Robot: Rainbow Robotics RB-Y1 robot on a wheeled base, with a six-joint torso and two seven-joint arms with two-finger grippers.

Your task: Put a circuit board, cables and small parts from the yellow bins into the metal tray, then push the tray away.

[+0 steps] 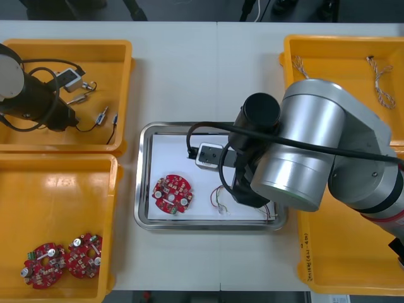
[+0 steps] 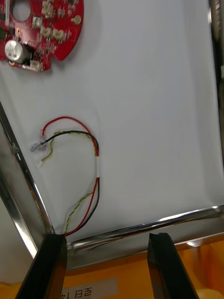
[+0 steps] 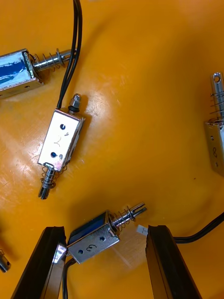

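Over tray (image 1: 144, 189): right gripper (image 2: 105, 243), fingers (image 2: 49, 266) apart | left gripper (image 3: 105, 233) over yellow bin (image 1: 120, 57)

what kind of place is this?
Probably an electronics kitting bench: yellow bins of red circuit boards and small metal parts flank a metal tray holding one board and a cable.

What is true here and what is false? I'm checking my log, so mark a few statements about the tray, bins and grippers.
1. A board lies in the tray. True.
2. The right gripper is shut on the cable. False: it is open; the cable lies in the tray.
3. The left gripper is open over small metal parts in a bin. True.
4. The near left bin holds three boards. False: two boards.
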